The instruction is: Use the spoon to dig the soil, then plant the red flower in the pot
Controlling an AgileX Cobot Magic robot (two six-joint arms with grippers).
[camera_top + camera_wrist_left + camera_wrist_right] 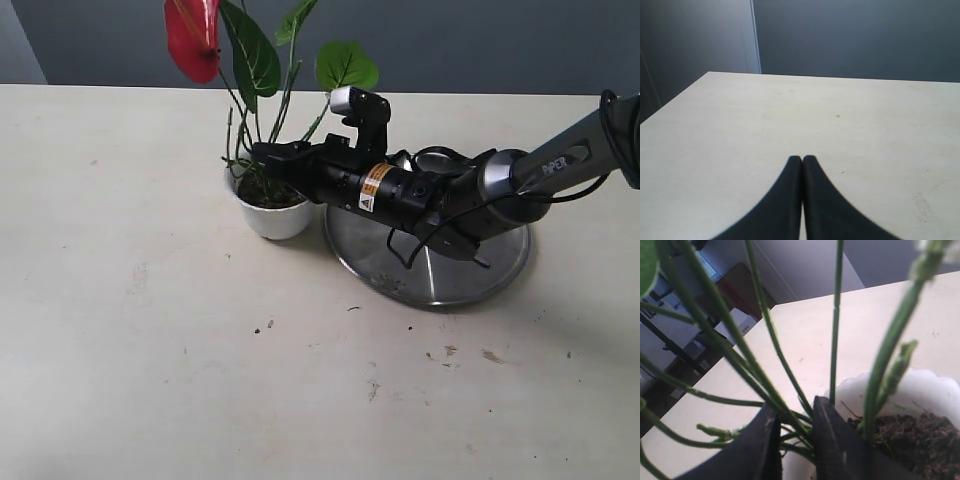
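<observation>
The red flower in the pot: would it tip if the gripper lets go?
Possibly: the red flower is tall and leans, so it looks top-heavy. Its thin stems probably bend. The small pot could topple if pushed.

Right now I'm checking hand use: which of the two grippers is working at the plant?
The right gripper, reaching among the red flower's stems over the pot. The left gripper is shut above bare table.

Red artificial flower (192,38): top of bloom cut by exterior view's upper edge. Stem bases hidden behind right black gripper (268,158).
</observation>
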